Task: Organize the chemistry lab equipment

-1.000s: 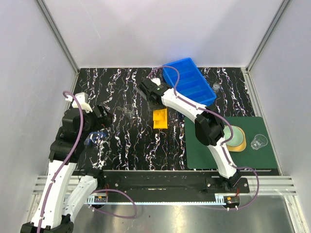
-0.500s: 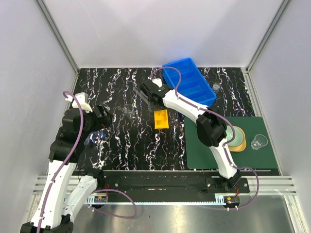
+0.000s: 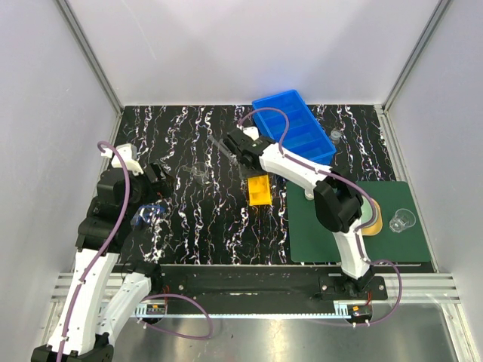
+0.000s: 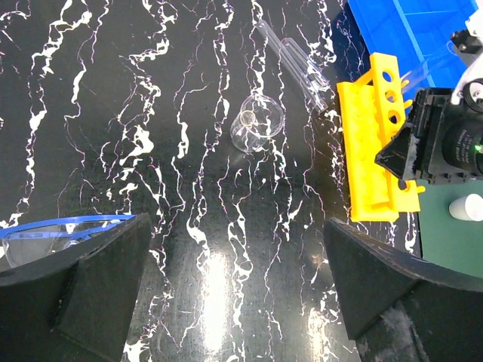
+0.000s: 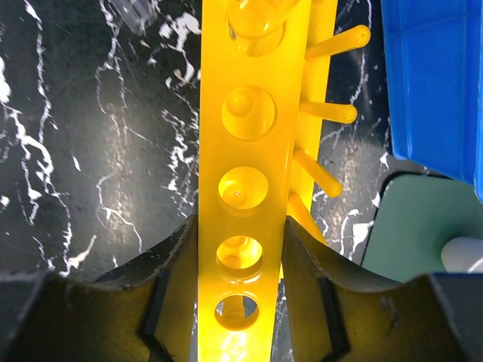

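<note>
My right gripper [image 5: 240, 253] is shut on the yellow rack [image 5: 245, 113], its fingers [image 5: 175, 256] clamping the top strip with its row of holes. From above the rack [image 3: 259, 190] sits just left of the green mat, and the blue divided bin [image 3: 295, 134] lies behind it. The left wrist view also shows the rack [image 4: 371, 143], a small clear beaker [image 4: 253, 124] and glass tubes [image 4: 294, 56] lying on the black table. A white round piece [image 4: 466, 207] rests on the mat. My left gripper [image 4: 234, 294] is open and empty, over bare table at the left.
The dark green mat [image 3: 328, 237] holds a pale green dome on a tan disc [image 3: 367, 212] and a clear beaker [image 3: 402, 220]. A small glass [image 3: 335, 136] stands right of the bin. Blue-rimmed safety glasses [image 4: 45, 235] lie by my left gripper.
My right gripper has carried the yellow rack a little to the right and nearer, towards the mat's edge. The left arm has not moved.
</note>
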Controlling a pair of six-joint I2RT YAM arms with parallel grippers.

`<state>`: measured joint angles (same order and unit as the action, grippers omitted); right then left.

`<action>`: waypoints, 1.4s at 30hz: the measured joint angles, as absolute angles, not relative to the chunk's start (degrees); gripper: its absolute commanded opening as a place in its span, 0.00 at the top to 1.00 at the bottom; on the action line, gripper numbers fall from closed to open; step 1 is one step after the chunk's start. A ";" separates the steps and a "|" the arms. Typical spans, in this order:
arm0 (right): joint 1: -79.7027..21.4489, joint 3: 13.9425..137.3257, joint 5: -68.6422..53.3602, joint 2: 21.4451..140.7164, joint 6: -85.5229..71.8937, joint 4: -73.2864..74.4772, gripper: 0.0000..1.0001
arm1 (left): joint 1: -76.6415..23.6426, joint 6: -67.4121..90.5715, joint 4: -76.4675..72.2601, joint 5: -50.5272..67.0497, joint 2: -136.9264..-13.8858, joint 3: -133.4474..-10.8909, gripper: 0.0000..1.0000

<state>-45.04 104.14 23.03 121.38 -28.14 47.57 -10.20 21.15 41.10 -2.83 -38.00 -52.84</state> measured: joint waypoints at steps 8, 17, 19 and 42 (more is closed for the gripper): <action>-45.28 96.01 22.65 115.72 -28.10 46.46 0.73 | -10.44 20.99 41.12 -3.77 -38.74 -52.84 0.01; -48.14 85.54 19.75 107.94 -24.56 43.90 0.74 | -10.48 20.88 41.12 -4.36 -39.22 -52.84 0.01; -49.06 82.78 18.15 105.86 -23.27 42.78 0.74 | -10.48 20.80 41.12 -4.43 -39.24 -52.84 0.01; -55.99 71.46 4.08 94.50 -11.00 39.75 0.76 | -10.74 20.36 41.12 -4.73 -40.36 -52.86 0.01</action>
